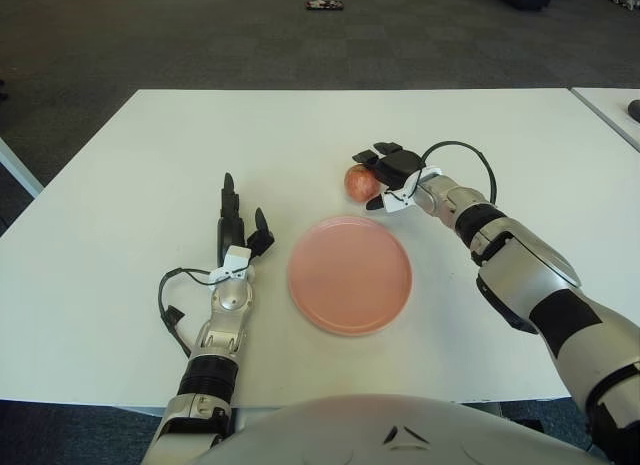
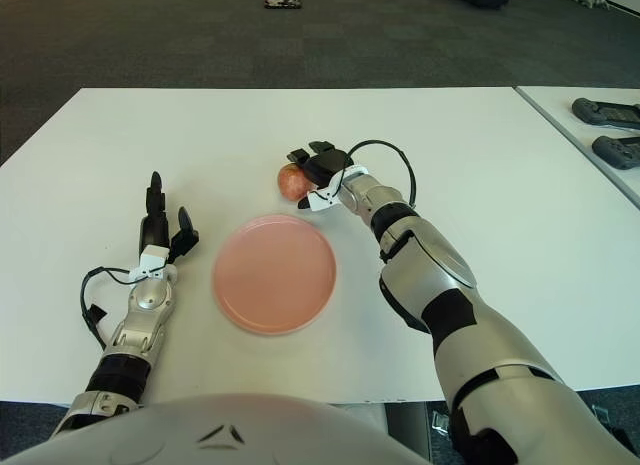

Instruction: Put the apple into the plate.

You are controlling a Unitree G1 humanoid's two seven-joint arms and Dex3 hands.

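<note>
A red-yellow apple point(image 1: 357, 182) sits on the white table point(image 1: 150, 155) just behind the pink plate point(image 1: 350, 273). My right hand point(image 1: 384, 176) is pressed against the apple's right side. Two fingers point(image 1: 366, 158) reach over its top and the thumb point(image 1: 374, 202) lies at its lower front. The fingers are spread around the apple and do not clamp it, and the apple stays on the table. My left hand point(image 1: 236, 220) shows left of the plate, fingers pointing away from me and holding nothing. The plate has nothing on it.
A second table edge with dark handheld devices point(image 2: 605, 120) stands at the far right. A small dark object point(image 1: 324, 4) lies on the floor beyond the table. A black cable point(image 1: 172, 295) loops beside my left wrist.
</note>
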